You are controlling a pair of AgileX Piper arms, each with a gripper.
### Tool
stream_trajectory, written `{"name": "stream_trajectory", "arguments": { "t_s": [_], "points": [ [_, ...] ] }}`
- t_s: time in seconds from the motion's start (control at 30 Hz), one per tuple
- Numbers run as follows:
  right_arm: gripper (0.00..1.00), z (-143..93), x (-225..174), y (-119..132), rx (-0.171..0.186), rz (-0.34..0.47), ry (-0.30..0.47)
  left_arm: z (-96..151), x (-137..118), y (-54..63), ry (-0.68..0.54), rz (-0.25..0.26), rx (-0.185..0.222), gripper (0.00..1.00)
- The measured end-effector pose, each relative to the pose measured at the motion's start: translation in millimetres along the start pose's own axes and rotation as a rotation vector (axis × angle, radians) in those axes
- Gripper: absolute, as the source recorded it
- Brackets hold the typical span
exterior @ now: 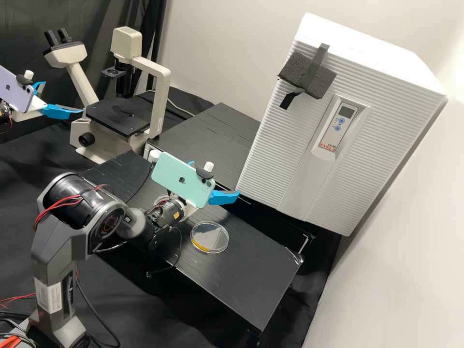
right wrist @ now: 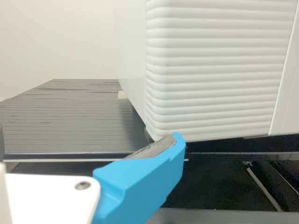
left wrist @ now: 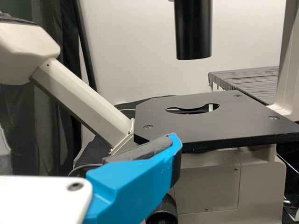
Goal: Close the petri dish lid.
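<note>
One clear petri dish was placed flat on the black desk, with a yellow patch seen along one side of its rim; whether its lid was fully seated could not be told. The right claw was held in the air above the desk, higher than the dish and apart from it, below and beside a green phone mounted on the same arm. Its two blue fingers were spread wide and nothing was gripped between them. By its own wrist view it was pointed towards a white ribbed cabinet, to whose front a dark foam block was taped. The left claw was likewise held raised, well apart from the dish, beside a microscope; its fingers were parted widely and nothing was grasped. In its wrist view it was pointed towards the microscope's flat black stage. A purple phone was carried on that arm. Behind the desk, a second black tabletop was set between the microscope and the cabinet.
</note>
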Motion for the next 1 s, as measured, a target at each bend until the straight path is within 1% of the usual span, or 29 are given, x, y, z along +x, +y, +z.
{"name": "stream_trajectory", "arguments": {
  "t_s": [0.3, 0.43, 0.5, 0.53, 0.6, 0.63, 0.8, 0.9, 1.0],
  "points": [
    [1.00, -0.1, 0.0, 0.1, 0.000, 0.001, 0.001, 0.0, 0.0, 0.0, 0.000, 0.000, 0.000, 1.00],
    [1.00, 9.3, -9.3, 2.3, -0.006, 0.016, -0.016, 0.0, 0.0, 0.0, 0.000, 0.000, 0.000, 1.00],
    [1.00, 15.2, -17.5, 5.5, 0.000, 0.029, -0.022, 0.0, 0.0, 0.0, 0.000, 0.000, 0.000, 1.00],
    [1.00, 18.0, -21.8, 8.0, 0.013, 0.042, -0.028, 0.0, 0.0, 0.0, 0.000, 0.000, 0.000, 1.00],
    [1.00, 24.3, -31.4, 13.5, 0.027, 0.068, -0.034, 0.0, 0.0, 0.0, 0.000, 0.000, 0.000, 1.00],
    [1.00, 28.6, -38.5, 16.4, 0.043, 0.087, -0.040, 0.0, 0.0, 0.0, 0.000, 0.000, 0.000, 1.00],
    [1.00, 38.4, -62.2, 26.1, 0.072, 0.146, -0.033, 0.0, 0.0, 0.0, 0.000, 0.000, 0.000, 1.00],
    [1.00, 44.0, -74.3, 24.7, 0.076, 0.147, -0.037, 0.0, 0.0, 0.0, 0.000, 0.000, 0.000, 1.00],
    [1.00, 50.1, -84.9, 22.1, 0.083, 0.136, -0.062, 0.0, 0.0, 0.0, 0.000, 0.000, 0.000, 1.00]
  ]
}}
